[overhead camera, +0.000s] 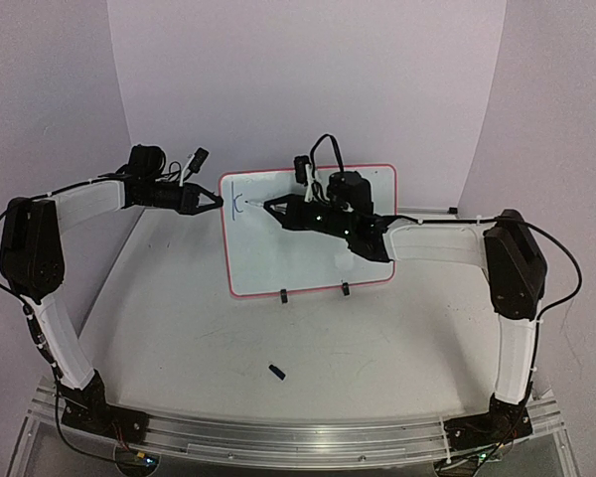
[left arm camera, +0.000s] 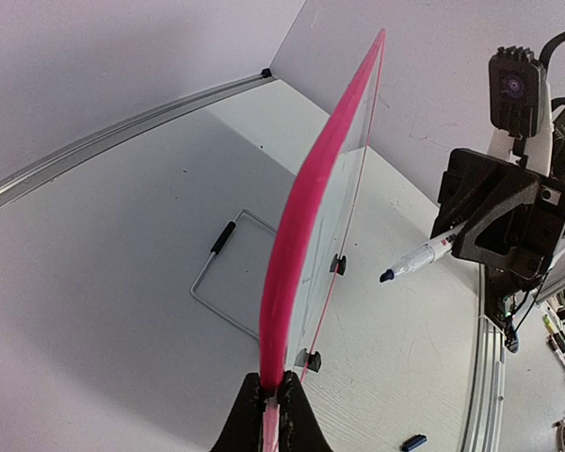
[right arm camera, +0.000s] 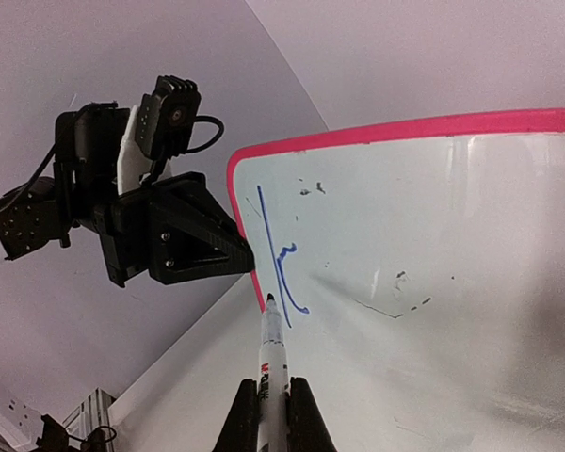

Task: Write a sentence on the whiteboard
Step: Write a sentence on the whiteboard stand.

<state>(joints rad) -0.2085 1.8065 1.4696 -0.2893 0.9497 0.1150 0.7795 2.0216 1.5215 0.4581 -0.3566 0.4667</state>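
The whiteboard (overhead camera: 303, 260) stands upright on two black clip feet, its red-pink rim (left arm camera: 311, 198) seen edge-on in the left wrist view. My left gripper (left arm camera: 273, 394) is shut on the board's left edge (right arm camera: 237, 202). My right gripper (right arm camera: 271, 400) is shut on a white marker (right arm camera: 271, 353) with a blue tip, uncapped. Its tip (left arm camera: 387, 276) points at the board's face and sits a little off it. Of the sentence, only blue strokes (right arm camera: 282, 259) show near the top left corner: a long upright line and a curved hook beside it.
A small dark marker cap (overhead camera: 276, 371) lies on the table in front of the board. A bent wire stand (left arm camera: 221, 273) rests on the table behind the board. Faint grey smudges (right arm camera: 395, 301) mark the board's middle. Purple walls enclose the table.
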